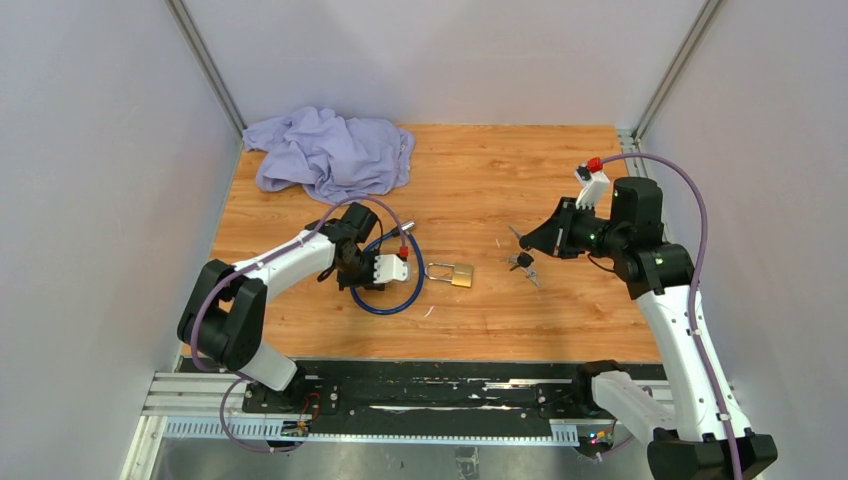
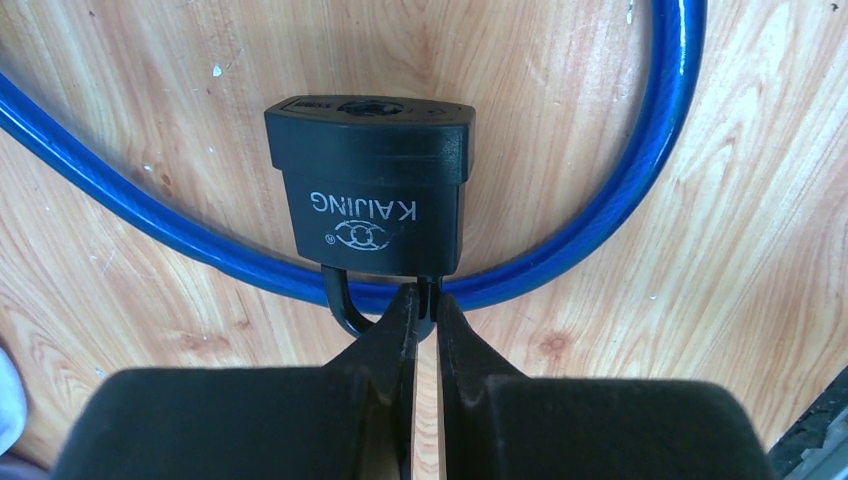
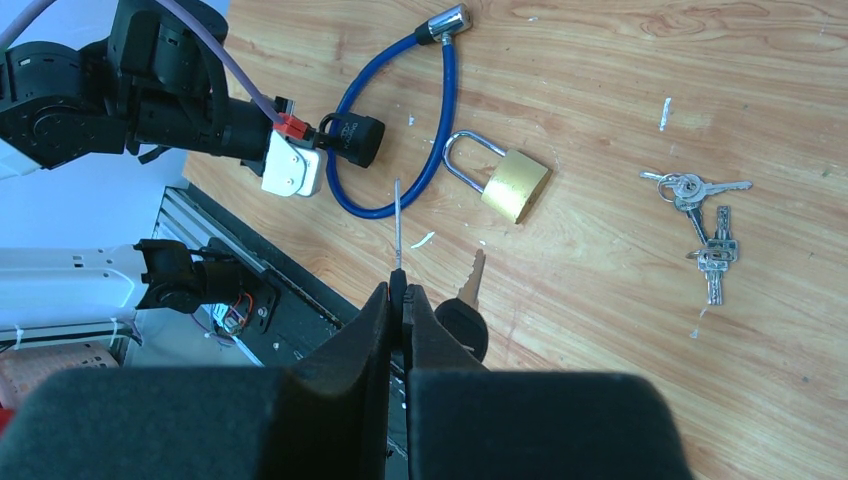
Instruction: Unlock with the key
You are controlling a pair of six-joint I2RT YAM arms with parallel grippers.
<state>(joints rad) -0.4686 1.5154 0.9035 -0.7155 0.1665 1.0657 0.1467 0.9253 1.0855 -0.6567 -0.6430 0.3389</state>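
Top view: finds the lock (image 1: 409, 263) left of centre on the table, inside the blue cable (image 1: 385, 303) loop, at the tip of the left gripper (image 1: 402, 267). Puts the right gripper (image 1: 522, 240) well apart to the right, so nearer the left.

Left wrist: shows fingers (image 2: 395, 325) all but closed, pinching the shackle (image 2: 340, 300). Has the body running straight away, keyhole face at the far end. Reads "KAIJING", upside down.

Right wrist: shows jaws clamped on a key (image 3: 398, 225), blade pointing ahead. Places the lock up and left. Probably calls for lining the blade with that long axis.
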